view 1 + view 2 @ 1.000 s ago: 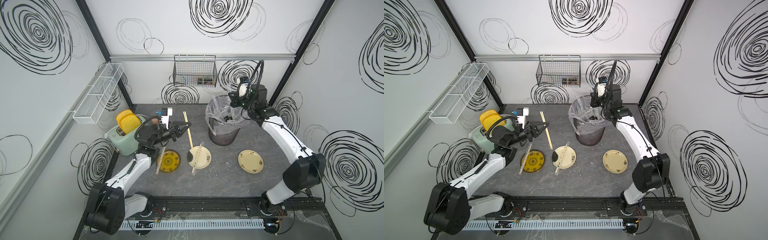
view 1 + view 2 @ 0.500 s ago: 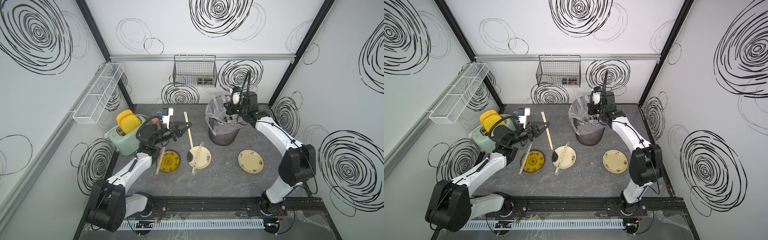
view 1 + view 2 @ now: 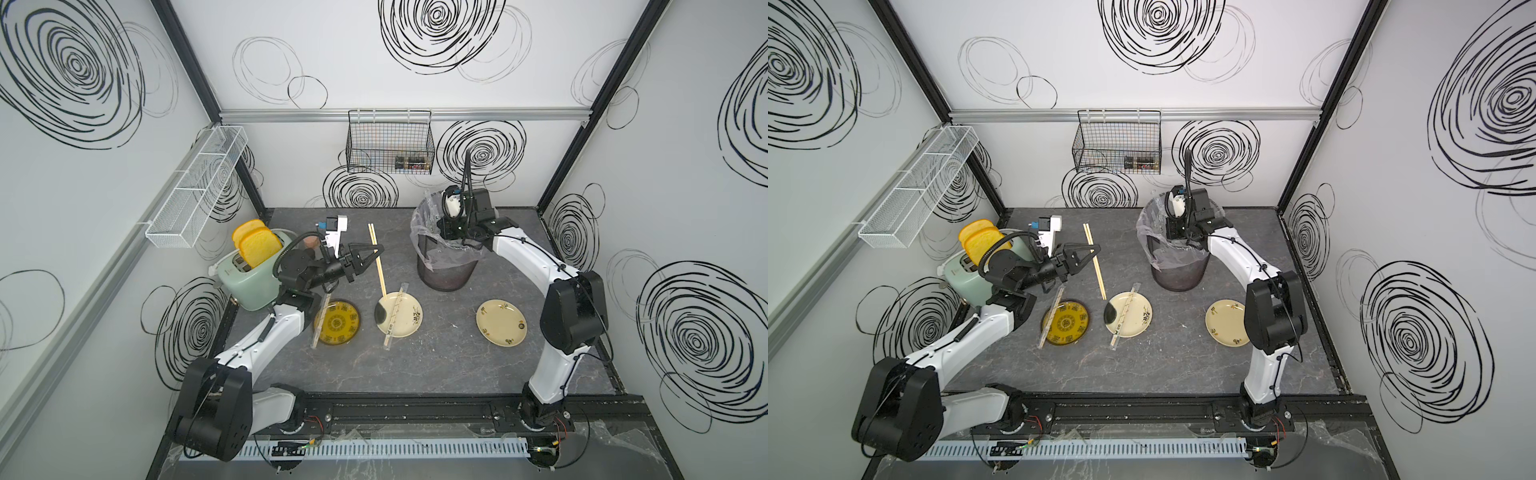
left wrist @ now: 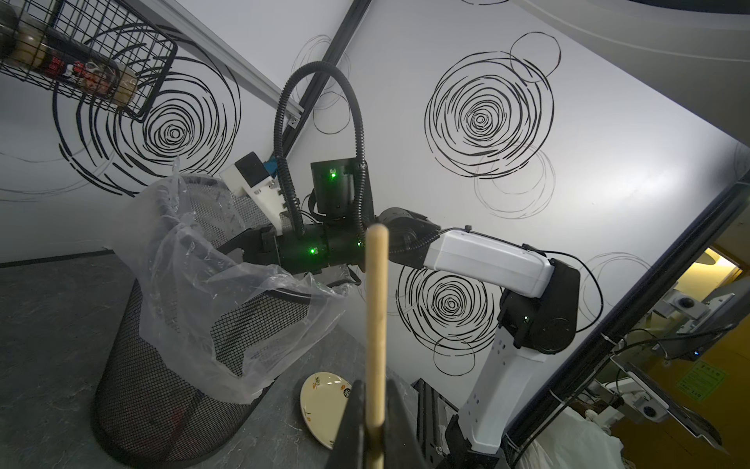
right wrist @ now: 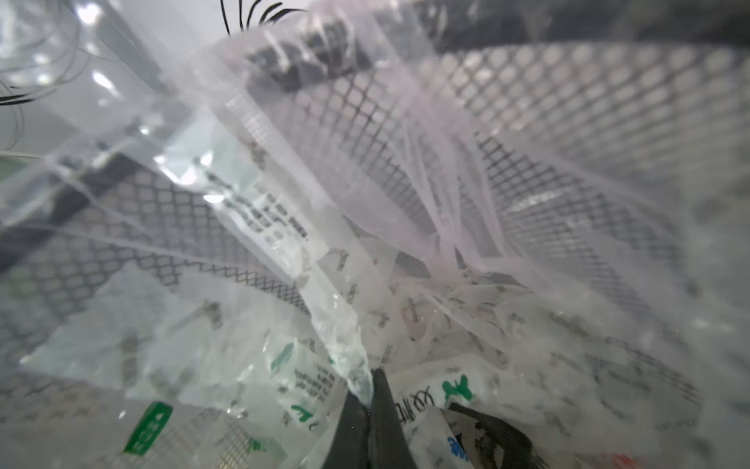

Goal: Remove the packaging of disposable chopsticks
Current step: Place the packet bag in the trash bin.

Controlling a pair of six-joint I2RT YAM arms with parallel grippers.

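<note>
- left pincer (image 3: 379, 250) clenched on a bare pair of disposable chopsticks (image 3: 377, 262), gripped approx mid-length; visible in both top views, pincer (image 3: 1097, 249) raised over the tabletop (image 3: 436, 365) btwn toaster (image 3: 249, 280) and bin (image 3: 446, 276).
- Bare pair runs from the back of the tabletop toward the front; its near end shows at the rim of the middle plate (image 3: 409, 328), contact can't be told.
- Left wrist view: pale stick (image 4: 376, 308) sticks out past the dark fingers (image 4: 352, 414), which are pressed on it from both sides.
- right pincer (image 5: 367, 400) reaches down inside the bin, clenched on one crumpled end of an empty sleeve of packaging (image 5: 264, 219): clear plastic w/ dark print, hanging among other wrappers in the bin liner (image 5: 446, 195).
- In top views the right arm's wrist sits over the bin opening; pincer tips hidden by the liner.
- Wrapped pair no. 1 (image 3: 395, 313) lies diagonally across the middle plate, both ends past the rim.
- Wrapped pair no. 2 (image 3: 319, 324) lies along the left edge of the yellow patterned plate (image 3: 338, 324), far end under the left arm.
- Right plate (image 3: 500, 322), cream, sits apart near the right arm.
</note>
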